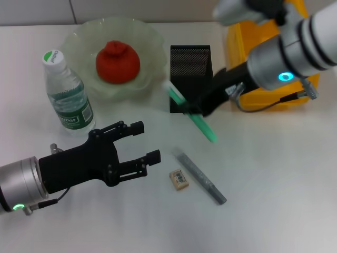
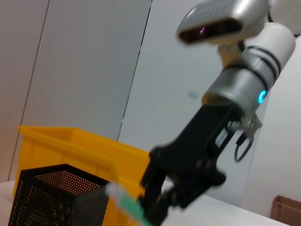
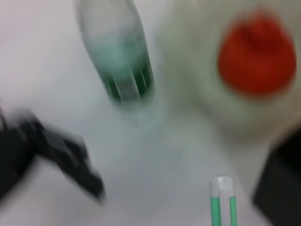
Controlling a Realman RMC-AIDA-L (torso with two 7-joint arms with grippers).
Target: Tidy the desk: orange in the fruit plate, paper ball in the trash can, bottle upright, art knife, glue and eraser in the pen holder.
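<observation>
On the white counter, the orange sits inside the fruit plate at the far left, and the bottle stands upright just beside the plate's near rim. The pen holder stands right of the plate, with the trash can beyond it on the right. The right end effector hangs in front of the pen holder, clamped on a green stick that slants down toward the counter. Nearer the robot lie the eraser and, just beside it, a grey stick. The left end effector hovers left of the eraser with its fingers apart, holding nothing.
</observation>
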